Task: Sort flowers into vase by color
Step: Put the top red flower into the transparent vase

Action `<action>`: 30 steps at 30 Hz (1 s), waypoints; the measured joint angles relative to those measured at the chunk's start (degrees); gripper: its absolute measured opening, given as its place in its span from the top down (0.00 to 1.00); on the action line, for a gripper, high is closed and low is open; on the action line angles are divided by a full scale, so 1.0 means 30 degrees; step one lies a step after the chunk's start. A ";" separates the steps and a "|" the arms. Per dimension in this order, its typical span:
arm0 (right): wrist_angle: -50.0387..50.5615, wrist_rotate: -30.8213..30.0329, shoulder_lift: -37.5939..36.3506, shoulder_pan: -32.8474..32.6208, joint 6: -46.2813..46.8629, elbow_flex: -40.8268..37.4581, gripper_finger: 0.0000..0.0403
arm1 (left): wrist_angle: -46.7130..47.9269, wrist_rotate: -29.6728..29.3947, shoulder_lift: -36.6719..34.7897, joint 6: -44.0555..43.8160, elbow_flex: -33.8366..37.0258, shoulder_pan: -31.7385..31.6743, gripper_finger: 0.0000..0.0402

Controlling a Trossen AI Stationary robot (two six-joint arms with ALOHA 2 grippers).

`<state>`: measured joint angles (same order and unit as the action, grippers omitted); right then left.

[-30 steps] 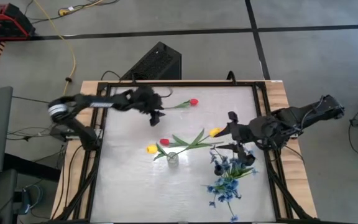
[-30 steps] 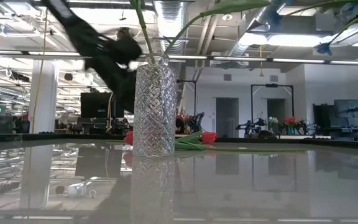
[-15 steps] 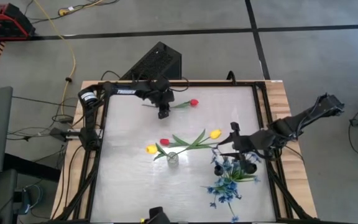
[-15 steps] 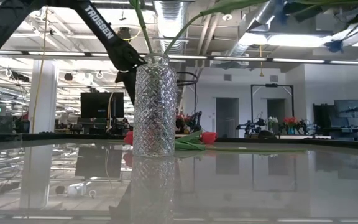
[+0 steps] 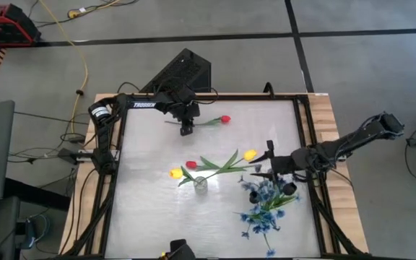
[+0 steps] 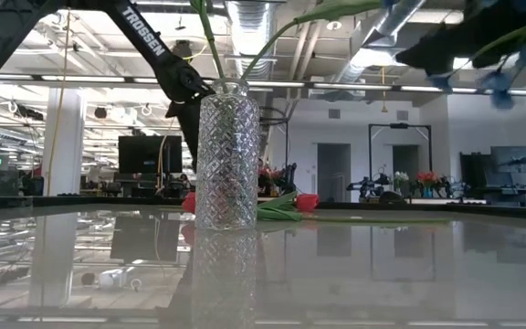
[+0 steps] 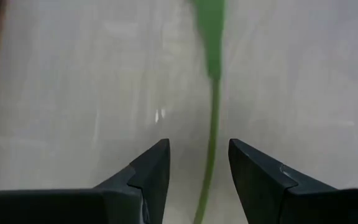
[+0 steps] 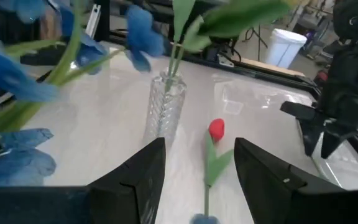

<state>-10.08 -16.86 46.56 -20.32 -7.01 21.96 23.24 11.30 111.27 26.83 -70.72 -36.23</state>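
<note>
A red tulip point(image 5: 224, 119) lies flat near the table's far edge, its stem pointing toward the left. My left gripper point(image 5: 186, 130) hangs over that stem, open. In the left wrist view the green stem point(image 7: 213, 118) runs between the two fingers of my left gripper point(image 7: 197, 149) without touching them. A glass vase point(image 5: 201, 184) at the table's middle holds yellow tulips with green leaves. My right gripper point(image 5: 269, 165) is open beside a bushy blue spray point(image 5: 266, 202), to the right of the vase. Nothing sits between the fingers of my right gripper point(image 8: 201, 149).
The cut-glass vase point(image 6: 226, 155) stands upright, with the lying red tulip point(image 6: 306, 202) behind it. Blue blossoms point(image 8: 17, 74) crowd close beside my right wrist. A black box point(image 5: 183, 72) sits beyond the far edge. Dark rails point(image 5: 118, 180) frame the table's sides.
My left arm has swung in from the left, and its gripper has settled over the red tulip's stem near the far edge. My right gripper has shifted a little toward the near edge, closer to the blue spray. The tulips and the vase have stayed in place.
</note>
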 joint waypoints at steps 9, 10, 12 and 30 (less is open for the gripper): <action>-0.1956 0.0751 0.0672 0.1822 0.0790 -0.1597 0.46 | 0.1569 -0.0295 0.0514 -0.0579 0.0043 -0.0077 0.62; -0.2039 0.1023 0.0797 0.1974 0.0975 -0.1597 0.46 | 0.1576 -0.0383 0.0521 -0.0790 0.0044 -0.0058 0.63; -0.2105 0.1406 0.1021 0.2222 0.1373 -0.1597 0.46 | 0.1550 -0.0481 0.0599 -0.1210 0.0048 0.0003 0.66; -0.1718 0.4422 0.1744 0.1270 0.3243 -0.1597 0.46 | -0.1577 0.3178 -0.2023 -0.5226 -0.0032 0.0589 1.00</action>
<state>-15.24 -3.60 51.79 -16.51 2.72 17.17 18.51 20.83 105.20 11.15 -70.81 -34.46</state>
